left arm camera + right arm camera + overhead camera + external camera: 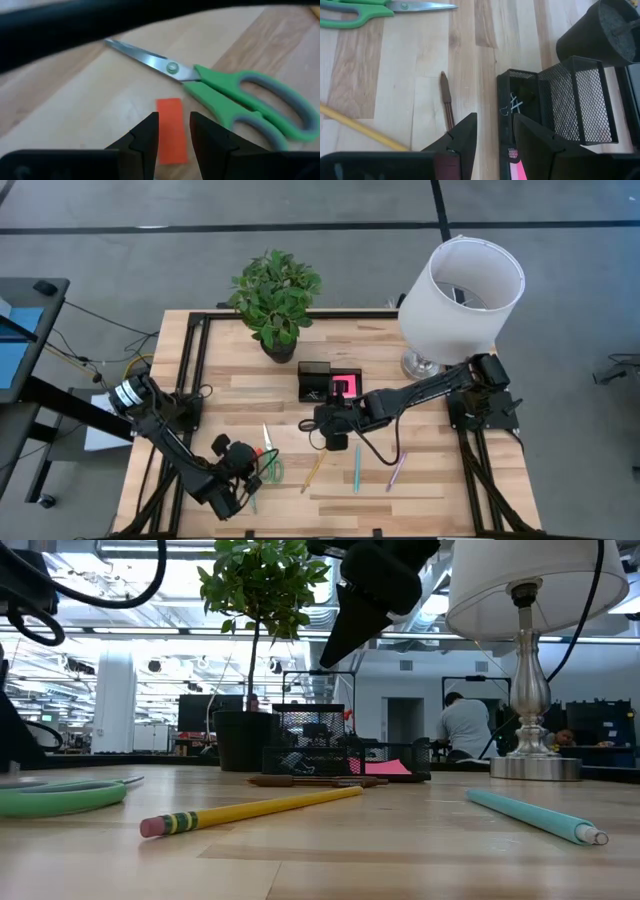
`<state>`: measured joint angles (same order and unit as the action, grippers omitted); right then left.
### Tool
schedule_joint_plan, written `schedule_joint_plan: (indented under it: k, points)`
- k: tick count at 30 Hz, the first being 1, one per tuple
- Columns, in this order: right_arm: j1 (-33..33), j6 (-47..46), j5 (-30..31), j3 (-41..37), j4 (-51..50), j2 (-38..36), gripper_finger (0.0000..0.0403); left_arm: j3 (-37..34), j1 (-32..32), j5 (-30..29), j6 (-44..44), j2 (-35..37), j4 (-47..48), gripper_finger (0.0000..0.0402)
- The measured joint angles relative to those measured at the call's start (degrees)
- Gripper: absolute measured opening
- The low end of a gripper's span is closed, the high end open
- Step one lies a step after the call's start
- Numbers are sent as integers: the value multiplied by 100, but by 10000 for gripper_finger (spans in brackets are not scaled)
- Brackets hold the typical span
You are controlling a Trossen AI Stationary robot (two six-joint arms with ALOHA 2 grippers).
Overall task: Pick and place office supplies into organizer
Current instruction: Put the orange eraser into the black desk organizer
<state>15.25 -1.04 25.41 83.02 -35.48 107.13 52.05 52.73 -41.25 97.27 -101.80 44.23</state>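
My left gripper [172,131] hovers open over the table's near left part. A small orange-red rectangular bit [171,129] lies flat on the wood and shows in the gap between the fingers. Green-handled scissors [220,92] lie flat just beyond it. My right gripper [494,131] hangs open and empty above the table's middle, over the near edge of the black mesh organizer [560,107]. A pink sticky-note pad [345,385] and some paper clips [512,106] lie in the organizer. A brown pen [446,100] lies beside the organizer.
A yellow pencil [312,472], a teal pen [357,470] and a pink pen [396,472] lie near the front edge. A potted plant [275,300] stands at the far middle and a white-shaded lamp [460,290] at the far right. People show in the room behind [465,725].
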Motion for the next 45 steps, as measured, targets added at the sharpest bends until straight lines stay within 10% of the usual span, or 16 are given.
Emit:
schedule_joint_plan:
  k: [45]
  points:
    - [11,-356,-352,0,85,0,121,-208,-26,-86,-145,-57,-788,220]
